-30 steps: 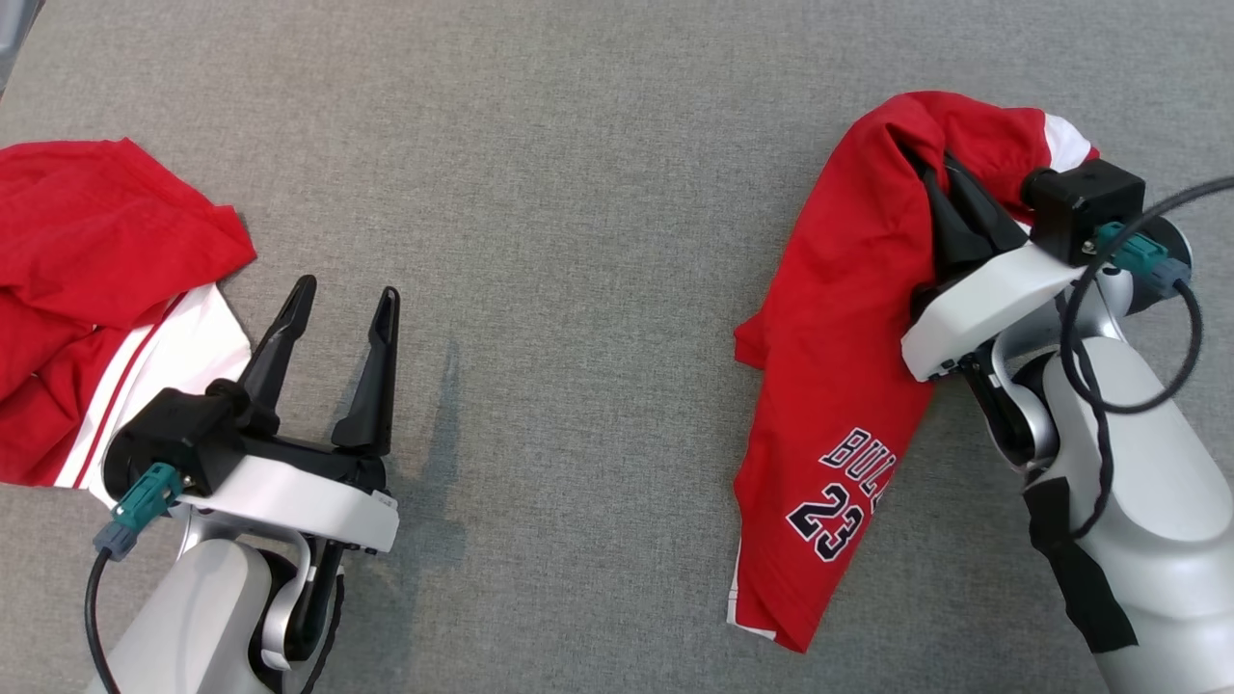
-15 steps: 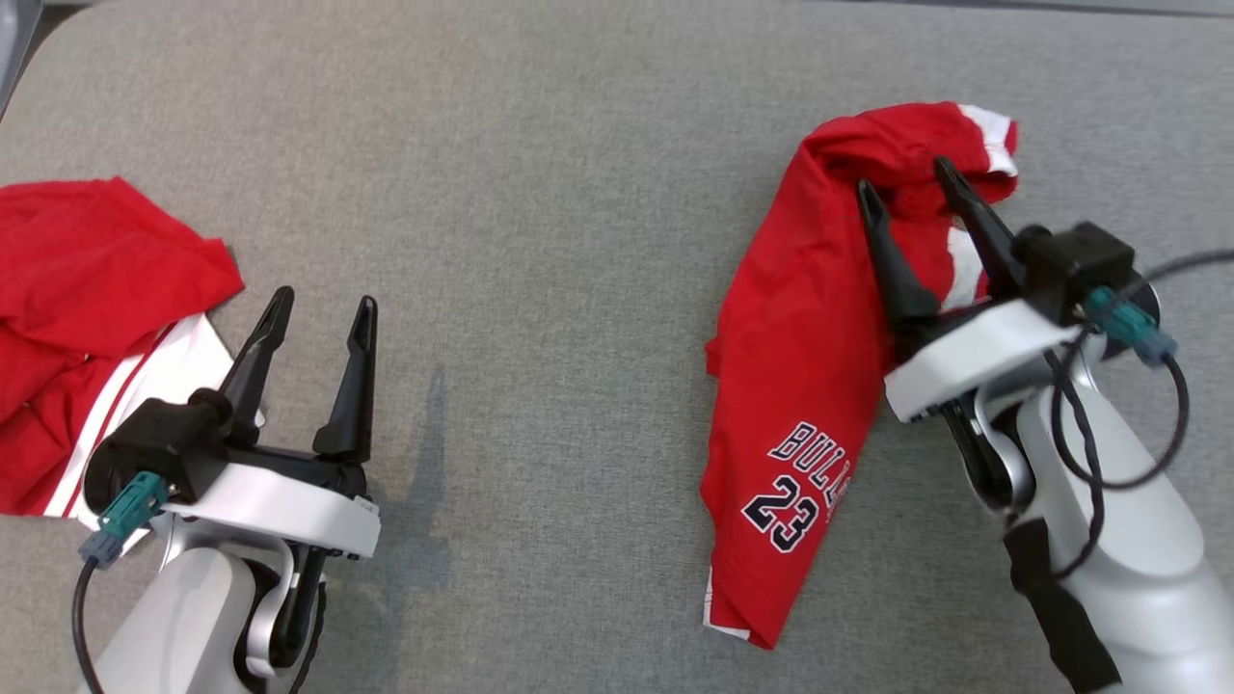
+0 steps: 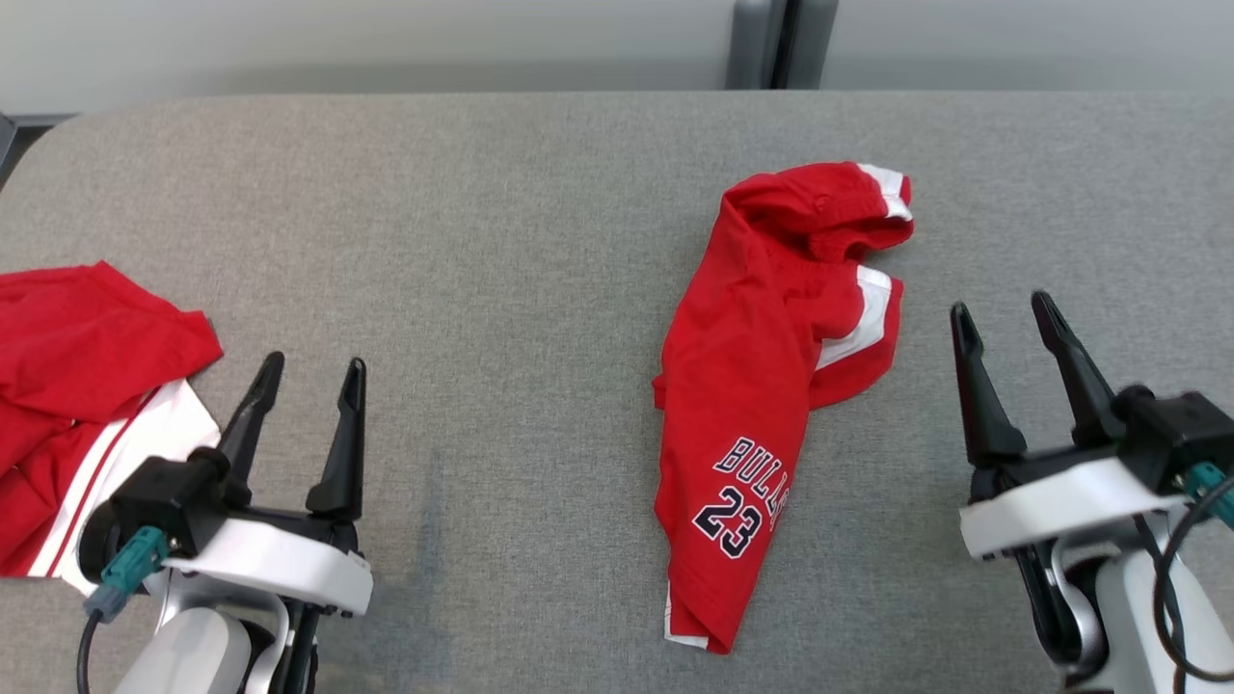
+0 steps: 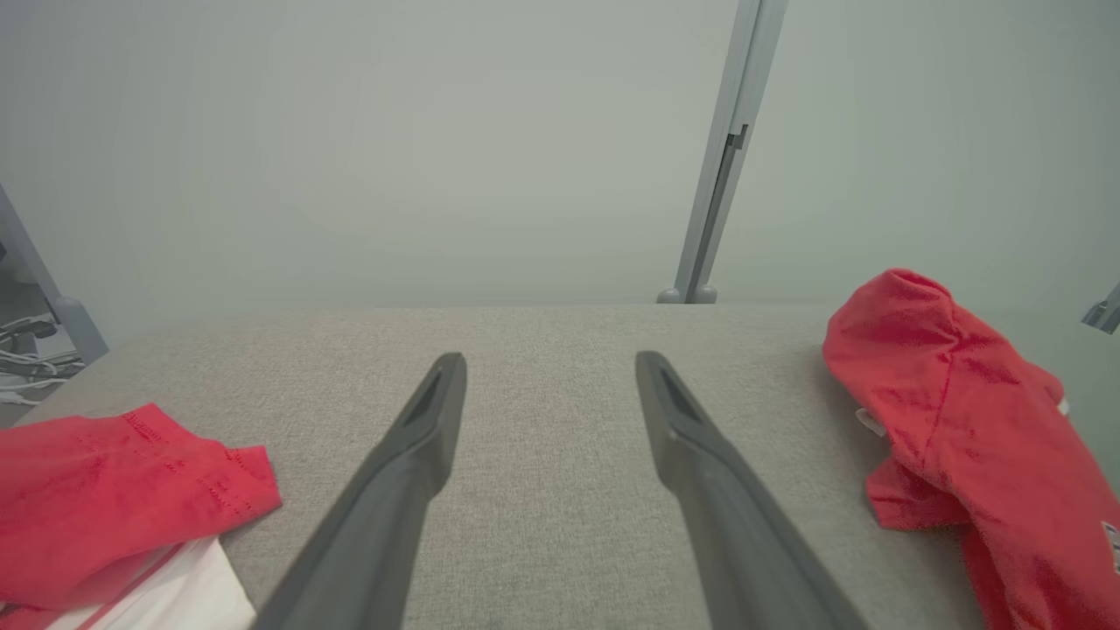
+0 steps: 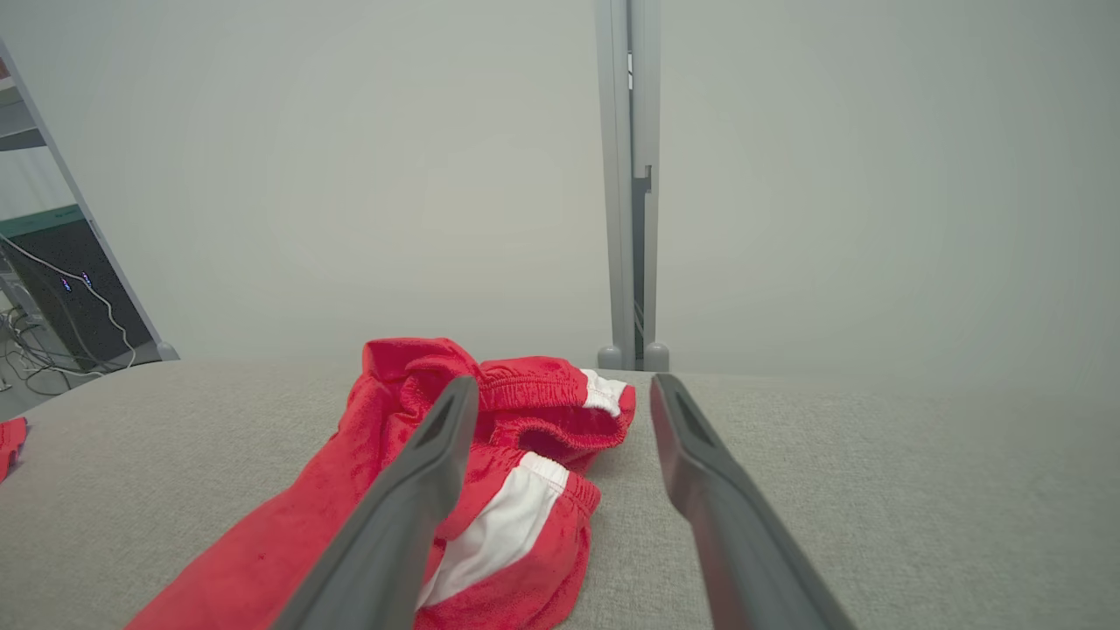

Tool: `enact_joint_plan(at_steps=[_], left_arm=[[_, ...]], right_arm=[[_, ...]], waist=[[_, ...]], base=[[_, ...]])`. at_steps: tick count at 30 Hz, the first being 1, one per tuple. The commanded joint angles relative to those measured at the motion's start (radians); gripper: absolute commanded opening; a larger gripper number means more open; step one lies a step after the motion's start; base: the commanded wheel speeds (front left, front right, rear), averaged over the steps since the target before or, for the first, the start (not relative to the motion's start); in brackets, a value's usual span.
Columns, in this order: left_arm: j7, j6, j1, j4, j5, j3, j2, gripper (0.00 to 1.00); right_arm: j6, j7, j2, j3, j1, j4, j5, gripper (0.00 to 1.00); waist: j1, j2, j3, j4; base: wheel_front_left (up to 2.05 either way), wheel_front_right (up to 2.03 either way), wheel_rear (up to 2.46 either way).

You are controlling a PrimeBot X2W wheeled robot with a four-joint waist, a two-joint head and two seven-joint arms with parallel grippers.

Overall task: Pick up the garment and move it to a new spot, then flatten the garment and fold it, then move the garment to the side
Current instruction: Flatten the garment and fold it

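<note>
Red garment point(image 3: 762, 386) lies crumpled between left gripper point(image 3: 316, 360) and right gripper point(image 3: 998, 304), touching neither's wide-open, empty jaws

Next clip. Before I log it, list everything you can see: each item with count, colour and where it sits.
table: one, grey fabric surface, under everything
red shorts: one, red with white trim and a "BULLS 23" print, crumpled on the table right of centre
second garment: one, red and white, bunched on the table at the head view's left edge
post: one, grey, upright behind the table's far edge
wall: one, pale grey, behind the table
left gripper: one, dark fingers on a white mount, lower left, open, holding nothing
right gripper: one, dark fingers on a white mount, lower right, open, apart from the shorts
</note>
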Motion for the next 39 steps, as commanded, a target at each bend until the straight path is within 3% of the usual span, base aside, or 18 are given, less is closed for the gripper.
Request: enact_joint_plan(at_steps=[1,13,28,33,39], left_arm=[[0.002,0.008,0.015,-0.007,-0.002,0.0,0.008,1.0],[0.03,0.035,0.068,-0.044,-0.012,-0.008,0.018,1.0],[0.042,0.038,0.05,-0.074,-0.002,-0.026,0.027,1.0],[0.074,0.022,0.035,-0.098,0.011,-0.069,0.019,1.0],[0.187,-0.04,0.036,-0.126,0.008,-0.2,-0.017,1.0]], right_arm=[[0.0,0.014,0.001,-0.013,0.034,-0.025,-0.001,1.0],[0.0,0.086,0.021,-0.044,0.185,-0.178,0.013,1.0],[0.0,0.09,0.021,-0.047,0.191,-0.201,0.035,1.0],[0.0,0.094,0.021,-0.046,0.182,-0.205,0.034,1.0],[0.0,0.089,0.021,-0.041,0.178,-0.201,0.045,1.0]], waist=[[0.0,0.0,-0.021,-0.011],[0.0,0.0,-0.055,-0.024],[0.0,0.0,-0.048,-0.021],[0.0,0.0,-0.03,-0.024],[0.0,0.0,-0.001,-0.04]], base=[[0.0,0.0,0.0],[0.0,0.0,0.0],[0.0,0.0,0.0],[0.0,0.0,0.0],[0.0,0.0,0.0]])
